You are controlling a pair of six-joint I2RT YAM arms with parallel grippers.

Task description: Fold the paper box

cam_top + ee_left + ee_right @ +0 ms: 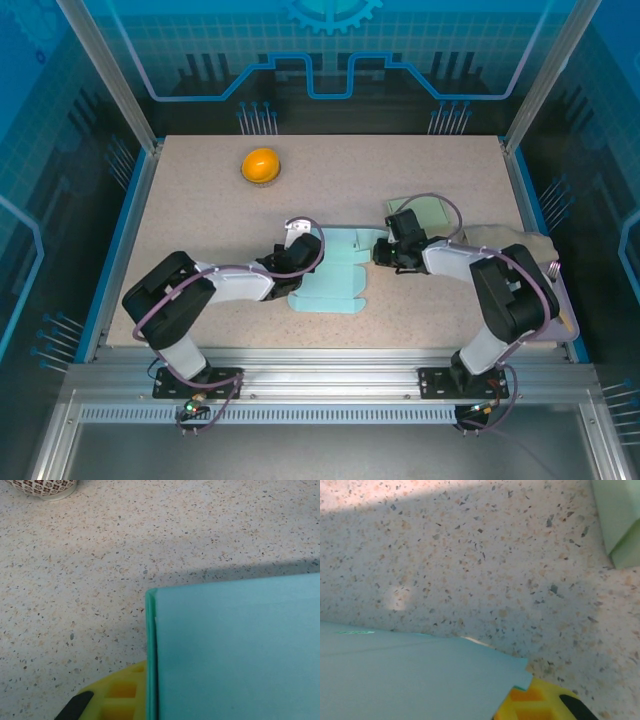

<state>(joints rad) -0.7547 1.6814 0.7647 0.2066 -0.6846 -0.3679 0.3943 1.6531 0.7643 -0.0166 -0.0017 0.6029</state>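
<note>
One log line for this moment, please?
paper box: mid-table | left jaws: shut on its left edge | right jaws: at right edge, grip unclear

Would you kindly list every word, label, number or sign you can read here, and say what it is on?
No text here can be read.
On the paper box: a faint green mark, too blurred to read.
On the back panel: a gear emblem, no letters.
</note>
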